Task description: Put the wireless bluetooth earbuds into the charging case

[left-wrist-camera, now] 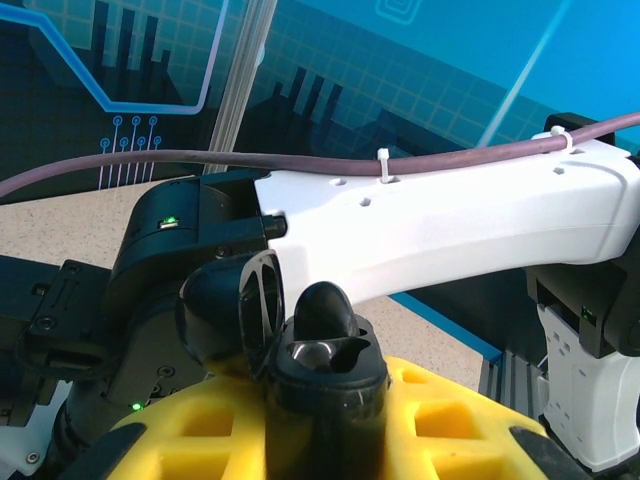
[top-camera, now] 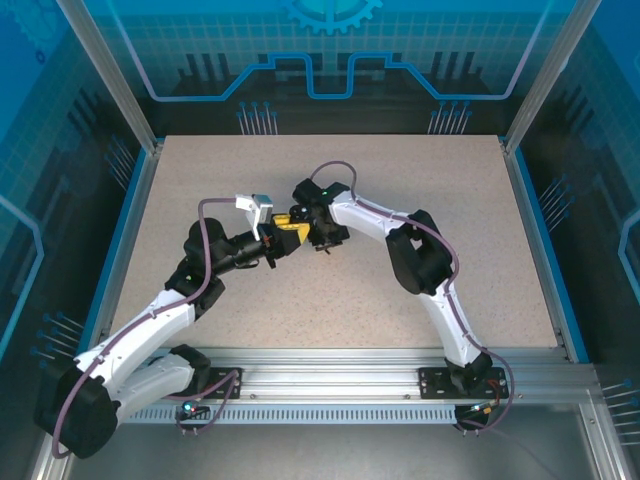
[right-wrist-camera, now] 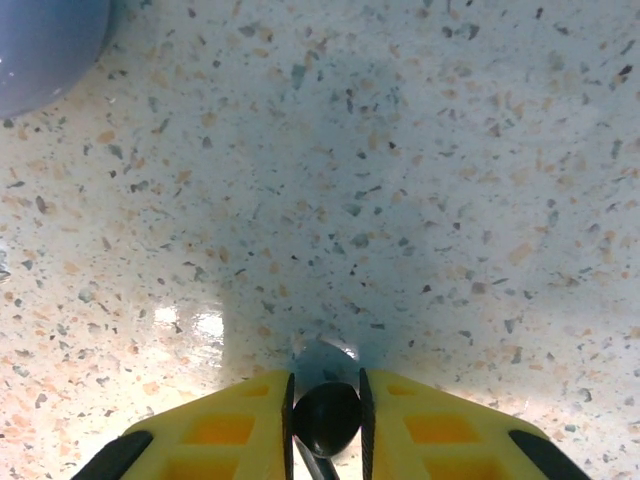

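1. Nearest my left wrist camera, my left gripper (left-wrist-camera: 325, 425) has its yellow fingers pressed against a round black charging case (left-wrist-camera: 325, 385), one finger on each side. The case is held upright.
2. The case's lid (left-wrist-camera: 245, 310) is flipped open and stands to the left of the body. A black rounded piece (left-wrist-camera: 322, 305) rises from the open top. I cannot tell whether it is an earbud seated inside.
3. Behind the case, the white shell of my right arm (left-wrist-camera: 450, 215) crosses the view. A purple cable (left-wrist-camera: 300, 160) is tied along its top.
4. Nearest my right wrist camera, my right gripper (right-wrist-camera: 325, 400) points down. Its yellow fingers pinch a black earbud (right-wrist-camera: 325, 418). The round body sits tight between the two fingers, and a thin stem runs back toward the camera.
5. Just beyond the earbud is the speckled table (right-wrist-camera: 430, 200), darkened by the gripper's shadow. I cannot tell whether the earbud touches the surface.
6. Farthest off, in the top left corner of that view, a pale lavender rounded object (right-wrist-camera: 40, 40) rests on the table, well apart from the earbud.
7. From above, my two grippers sit just beside each other near the middle of the table, left one on the left.
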{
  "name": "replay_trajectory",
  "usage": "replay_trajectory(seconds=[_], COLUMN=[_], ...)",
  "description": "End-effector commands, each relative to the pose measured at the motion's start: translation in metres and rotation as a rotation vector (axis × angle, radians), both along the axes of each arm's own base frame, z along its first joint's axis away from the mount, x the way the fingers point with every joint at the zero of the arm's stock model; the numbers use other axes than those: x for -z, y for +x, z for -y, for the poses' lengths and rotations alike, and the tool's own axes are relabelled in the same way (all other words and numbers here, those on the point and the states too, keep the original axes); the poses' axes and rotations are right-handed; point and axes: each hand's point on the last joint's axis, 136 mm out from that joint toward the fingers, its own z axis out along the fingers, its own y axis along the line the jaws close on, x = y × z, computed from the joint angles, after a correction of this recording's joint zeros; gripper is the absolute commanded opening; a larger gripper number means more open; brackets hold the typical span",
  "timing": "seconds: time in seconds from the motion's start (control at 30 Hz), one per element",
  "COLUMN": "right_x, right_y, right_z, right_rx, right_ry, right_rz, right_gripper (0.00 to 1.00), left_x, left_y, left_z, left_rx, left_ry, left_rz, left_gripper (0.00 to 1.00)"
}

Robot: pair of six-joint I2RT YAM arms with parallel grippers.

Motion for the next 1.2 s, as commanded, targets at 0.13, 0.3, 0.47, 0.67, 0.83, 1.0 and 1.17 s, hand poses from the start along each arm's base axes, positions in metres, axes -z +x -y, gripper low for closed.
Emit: replay_trajectory(seconds=[0.13,0.3,0.47,0.67,0.83,1.0,1.17], right_x=[-0.016,-0.022,-0.028,-0.05,-0.069,-0.092,-0.122], right_y=[0.001,0.006,0.009,0.014,0.015,0.013,0.01], right_z=[0.004,0.014,0.024,0.033,0.042,0.05,0.06], right_rx=[0.041,0.082,0.126,0.157,0.171,0.182,0.183], right_ry=[0.072,0.151,0.267,0.422,0.516,0.618,0.7], right_rz=[0.017,0.041,0.055,0.11,0.155,0.196,0.252], right_gripper=[0.22,0.22,0.2,0.2,0.2,0.2,0.2], left_x=[-0.003,0.002,0.008,0.021,0.037,0.058,0.071], left_y=[0.001,0.003,0.008,0.018,0.034,0.047,0.055], left_z=[-0.004,-0.004,-0.004,-0.006,-0.012,-0.014,-0.014], left_rx=[-0.018,-0.022,-0.037,-0.073,-0.155,-0.206,-0.226], left_ry=[0.006,0.008,0.016,0.029,0.049,0.073,0.081], left_rz=[0.025,0.012,-0.006,-0.05,-0.118,-0.188,-0.23], left_gripper=[0.08,0.08,0.08,0.08,0.08,0.08,0.07])
